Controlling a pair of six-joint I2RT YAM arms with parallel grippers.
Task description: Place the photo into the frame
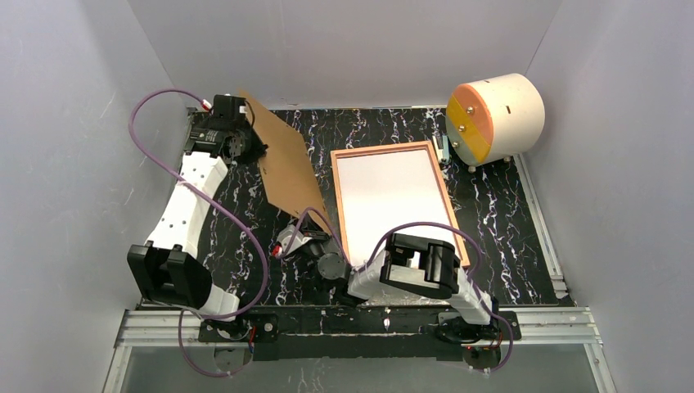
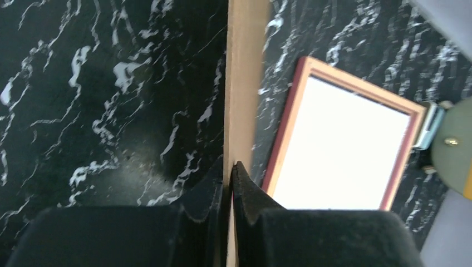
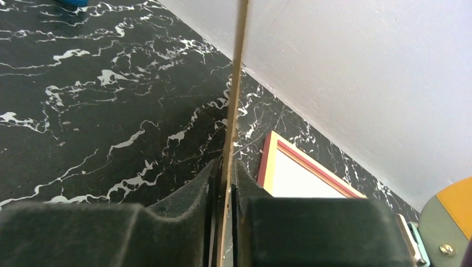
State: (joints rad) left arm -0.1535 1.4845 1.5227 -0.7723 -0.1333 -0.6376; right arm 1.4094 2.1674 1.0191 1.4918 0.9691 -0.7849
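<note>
The frame (image 1: pixel 338 205) lies flat at the table's middle, its wood-brown rim up with a pink edge. A white sheet, the photo's plain back (image 1: pixel 393 201), fills it. The printed side is hidden. Both grippers hold the flat brown backing board (image 1: pixel 286 164) on edge, left of the frame. My left gripper (image 1: pixel 245 146) is shut on the middle of its left edge and my right gripper (image 1: pixel 304 237) on its near end. In the left wrist view the gripper (image 2: pixel 230 167) pinches the board (image 2: pixel 242 83), with the frame (image 2: pixel 289 128) to the right. In the right wrist view the gripper (image 3: pixel 224 167) pinches the board (image 3: pixel 236 83).
A cream cylinder with an orange face (image 1: pixel 495 119) stands at the back right. A small teal object (image 1: pixel 444 151) sits between it and the frame's far corner. White walls close in the black marbled table (image 1: pixel 507 221) on three sides.
</note>
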